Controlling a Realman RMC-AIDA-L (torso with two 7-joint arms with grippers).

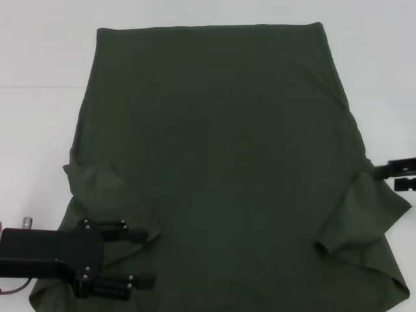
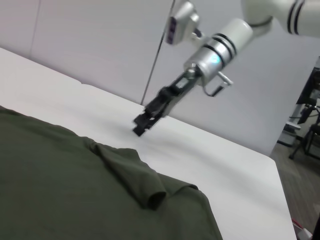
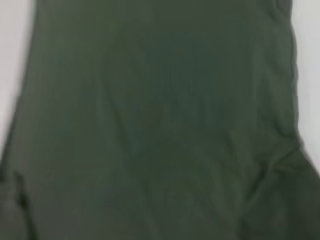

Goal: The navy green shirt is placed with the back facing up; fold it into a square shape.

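Left end effector (image 1: 148, 257) low at near left, fingers spread wide, empty, over the left sleeve. Navy green shirt (image 1: 214, 162) spread flat across the white counter (image 1: 39, 130), hem at far edge, both sleeves folded inward over the body. Right end effector (image 1: 398, 174) at right edge just beside the right sleeve; finger state cannot tell.

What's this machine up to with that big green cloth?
It is a two-armed robot folding a navy green shirt that lies spread flat on a white table. The left pincer is open over the shirt's near left corner, by the sleeve. The right pincer sits at the shirt's right edge, near the other sleeve. Both sleeves have already been folded in.
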